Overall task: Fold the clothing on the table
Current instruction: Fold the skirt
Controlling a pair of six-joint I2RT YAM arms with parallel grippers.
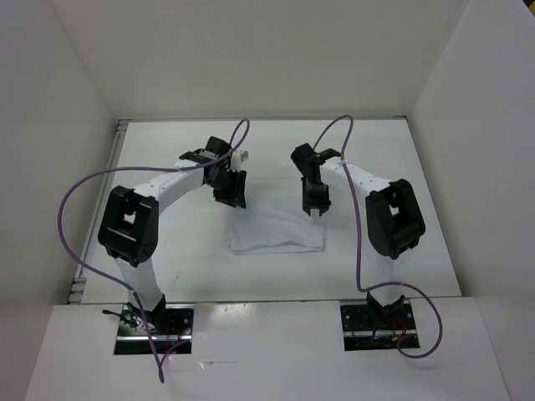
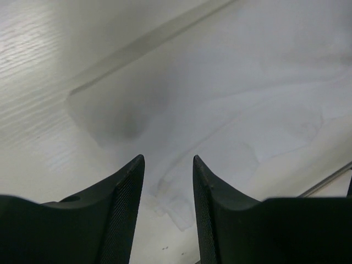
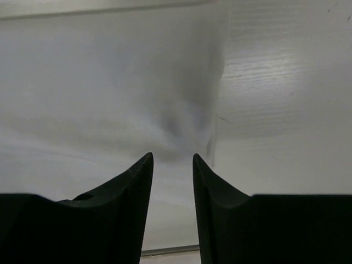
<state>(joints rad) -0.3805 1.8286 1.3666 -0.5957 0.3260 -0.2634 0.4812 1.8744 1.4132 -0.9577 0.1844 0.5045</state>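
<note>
Lying near the middle of the table (image 1: 401, 167), a little toward six o'clock from its centre, the clothing (image 1: 280, 232) formed a flattened white rectangle with soft wrinkles and a crisp edge on its six o'clock side. The left gripper (image 1: 230, 190) hung over the fabric's eleven o'clock corner, and the right gripper (image 1: 315, 205) stood over its one o'clock corner, the two well apart with the cloth's far edge between them. In the left wrist view the two dark, textured fingers (image 2: 118, 220) stood spread with a clear gap, pinching nothing; below them white fabric filled the picture from twelve round to four o'clock, one corner of it pointing toward nine o'clock, and bare tabletop showed from nine to eleven o'clock. Overlapping layers of cloth showed in the gap between the tips. In the right wrist view the black fingers (image 3: 126, 209) were likewise parted and held nothing; the cloth spread from nine to twelve o'clock, its edge ran down just at one o'clock of the tips, and glossy table lay at three o'clock. Whether either set of tips touched the fabric could not be told. A purple cable (image 1: 75, 200) looped out from each arm, and white walls (image 1: 75, 83) rose around the table.
</note>
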